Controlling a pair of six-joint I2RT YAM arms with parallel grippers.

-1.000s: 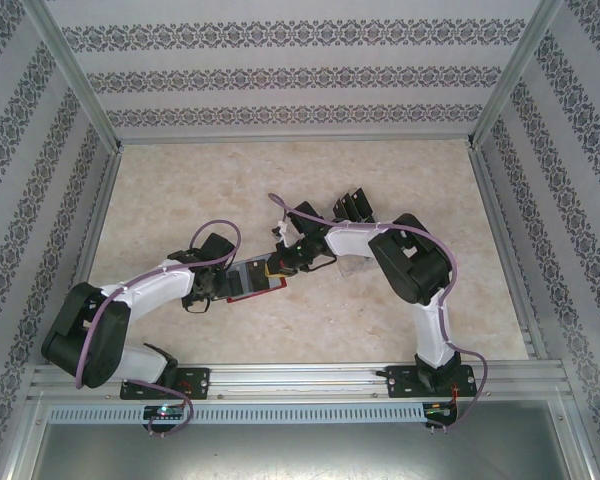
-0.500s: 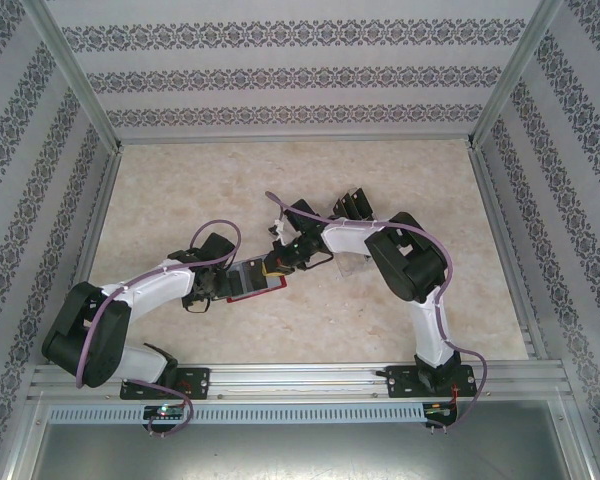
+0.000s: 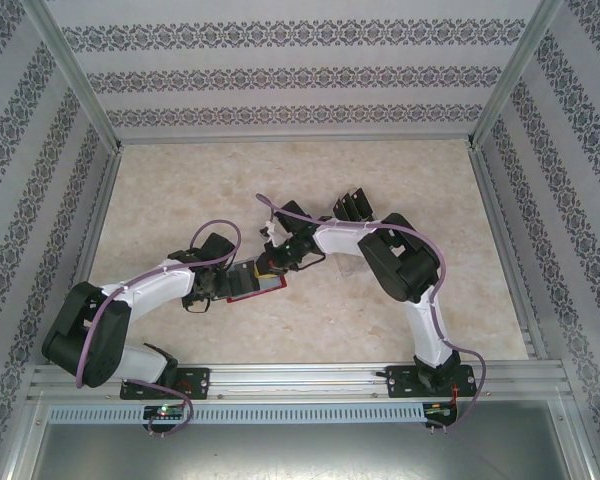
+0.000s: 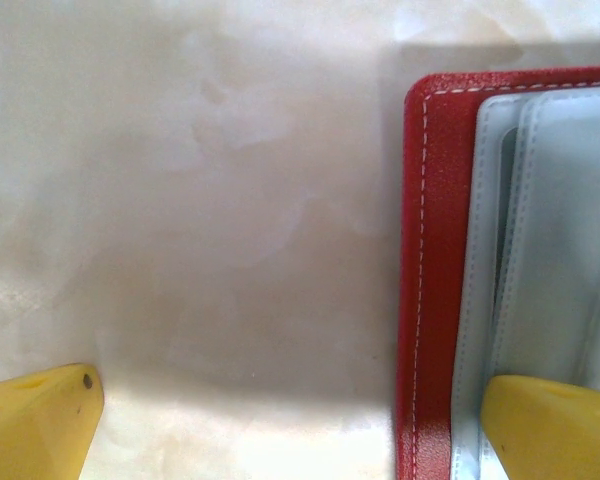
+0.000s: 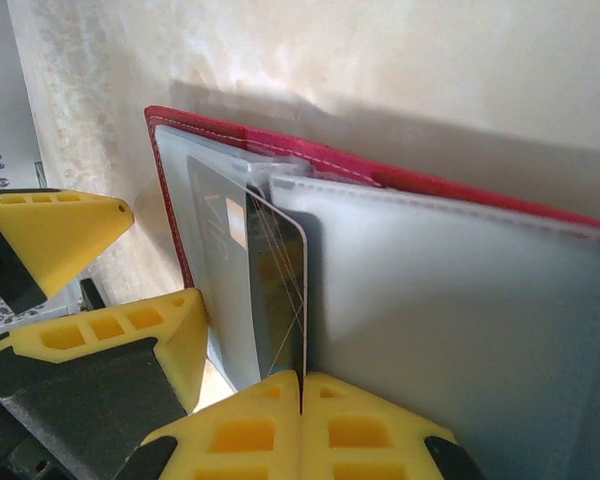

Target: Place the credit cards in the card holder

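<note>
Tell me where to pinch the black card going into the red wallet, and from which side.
Pinch the credit card at its free near end, across the two flat faces, coming in line with it from outside the card holder. It lies roughly flat with its far end among the clear sleeves, so only that end is exposed. The right gripper is shut on it there.

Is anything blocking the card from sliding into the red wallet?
Nothing visible is. The right hand pinches the card, its tip at the clear sleeves of the wallet. The left hand is open, one finger over the sleeves, beside the card's path.
</note>
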